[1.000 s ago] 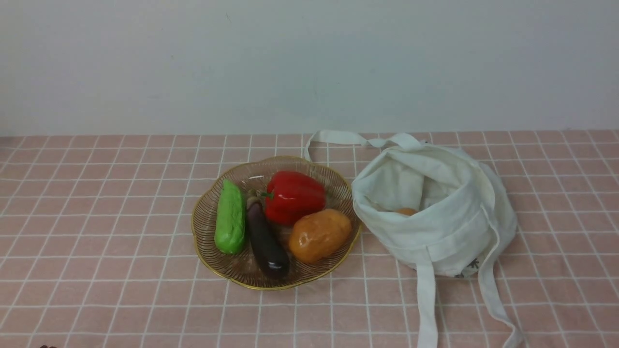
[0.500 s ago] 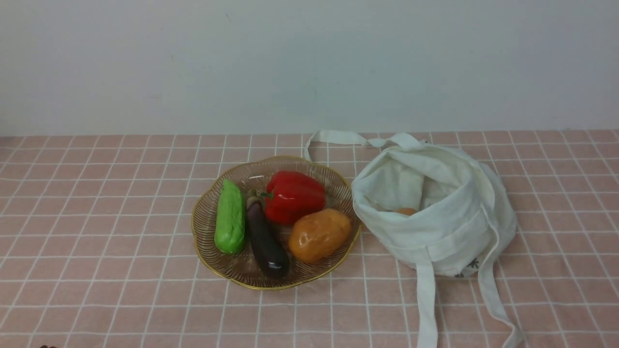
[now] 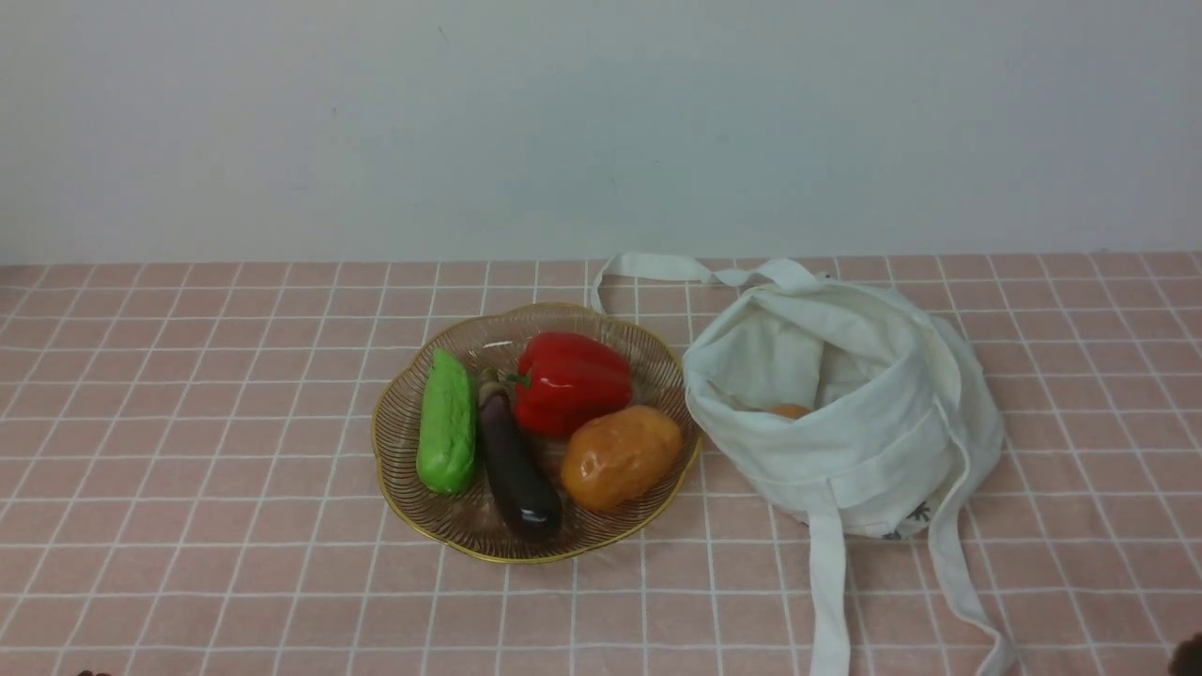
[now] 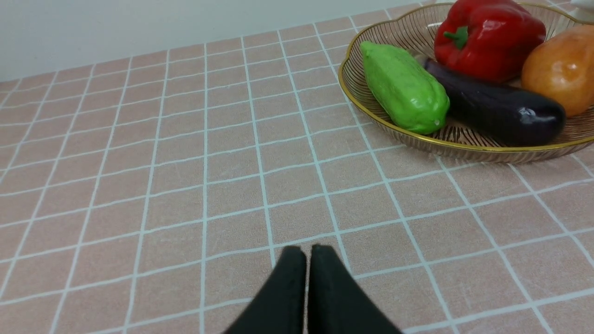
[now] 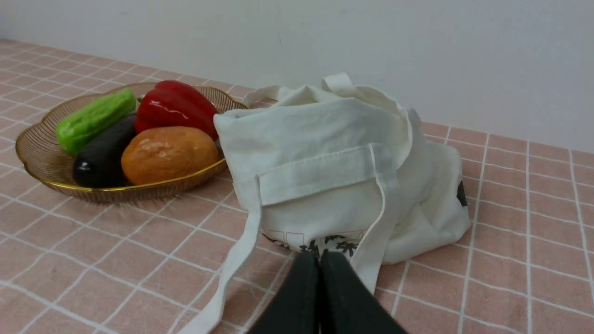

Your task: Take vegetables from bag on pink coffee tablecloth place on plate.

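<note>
The gold-rimmed plate [image 3: 535,559] sits mid-table on the pink tablecloth [image 3: 188,422]. It holds the dark purple eggplant [image 3: 515,465], a green vegetable [image 3: 447,422], a red pepper [image 3: 571,380] and a large orange-brown vegetable [image 3: 620,455]. The off-white bag [image 3: 873,441] stands open just right of the plate, with a small orange vegetable [image 3: 787,410] showing inside. My left gripper [image 4: 306,253] is shut and empty, low over bare cloth, apart from the plate [image 4: 394,127]. My right gripper [image 5: 319,257] is shut and empty, held in the air well short of the bag.
The bag's long straps [image 3: 826,601] trail over the cloth toward the near edge, and one strap [image 5: 232,273] lies well below my right gripper. A plain pale wall [image 3: 601,122] closes the far side of the table.
A dark bit of my right arm has come into the front view's bottom right corner. The plate, vegetables and bag have not moved.
</note>
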Robot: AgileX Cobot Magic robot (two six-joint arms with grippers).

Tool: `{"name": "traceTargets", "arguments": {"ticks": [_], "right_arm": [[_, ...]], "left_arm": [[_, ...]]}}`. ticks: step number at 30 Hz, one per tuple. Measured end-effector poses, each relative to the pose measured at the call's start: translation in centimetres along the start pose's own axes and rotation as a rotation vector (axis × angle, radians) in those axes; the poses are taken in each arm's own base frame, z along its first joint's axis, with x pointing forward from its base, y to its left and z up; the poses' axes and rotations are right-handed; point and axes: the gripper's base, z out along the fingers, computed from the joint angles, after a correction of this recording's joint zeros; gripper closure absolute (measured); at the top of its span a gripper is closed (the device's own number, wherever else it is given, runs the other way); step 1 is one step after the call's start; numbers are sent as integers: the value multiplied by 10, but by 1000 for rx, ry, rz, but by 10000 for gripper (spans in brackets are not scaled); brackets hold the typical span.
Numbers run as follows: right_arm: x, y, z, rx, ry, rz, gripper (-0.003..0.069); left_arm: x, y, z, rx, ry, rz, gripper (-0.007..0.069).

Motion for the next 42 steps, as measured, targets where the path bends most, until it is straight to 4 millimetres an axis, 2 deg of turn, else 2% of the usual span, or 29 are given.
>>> {"name": "traceTargets", "arguments": {"ticks": [10, 18, 28, 42], "right_arm": [[1, 1, 0, -2, 4, 15, 673], [16, -10, 3, 215, 70, 62, 673], [24, -20, 1, 418, 89, 108, 673], [23, -19, 3, 377, 59, 87, 673]], "left_arm": [[0, 0, 0, 0, 0, 0, 629], [0, 0, 0, 0, 0, 0, 629], [0, 0, 0, 0, 0, 0, 629], [0, 0, 0, 0, 0, 0, 629]]}}
